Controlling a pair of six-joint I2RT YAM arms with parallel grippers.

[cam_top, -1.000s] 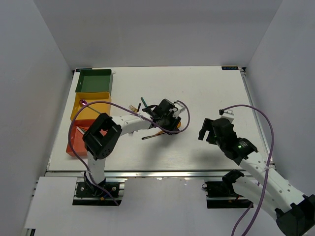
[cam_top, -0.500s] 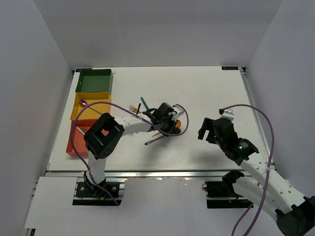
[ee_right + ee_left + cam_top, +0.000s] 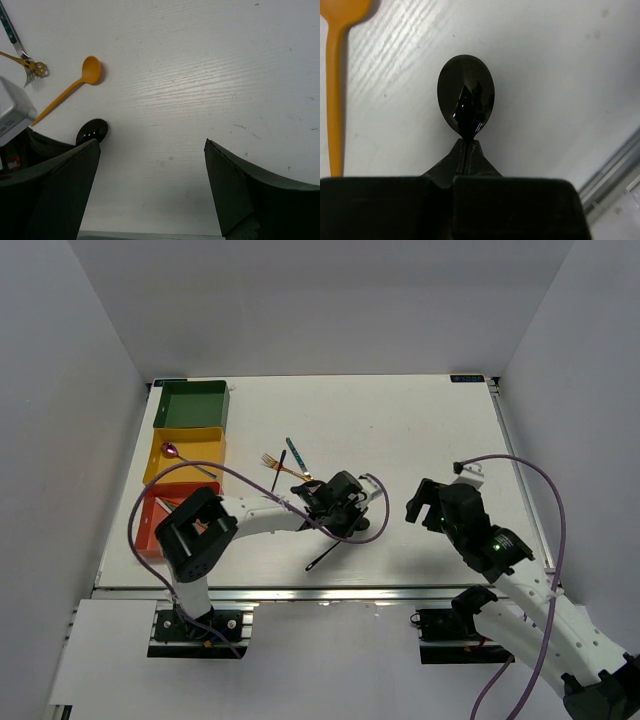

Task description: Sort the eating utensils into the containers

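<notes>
Left wrist view: left gripper [image 3: 467, 150] pinched tight on the neck of a black spoon [image 3: 466, 95].
Its bowl hangs over the white table [image 3: 560, 65], an orange spoon [image 3: 335, 75] just left. Right gripper [image 3: 150, 165] gapes wide, holding nothing. Green tray [image 3: 191, 404], yellow tray [image 3: 185, 455] and orange-red tray [image 3: 160, 520] sit far left.

Lab rig: white-walled enclosure [image 3: 90, 390] w/ arms bolted to white table [image 3: 420, 430].

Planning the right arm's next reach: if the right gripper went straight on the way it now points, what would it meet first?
Likely just bare table. The open right gripper points down at it; the orange spoon and black spoon lie off to its left, though depth is hard to judge.
</notes>
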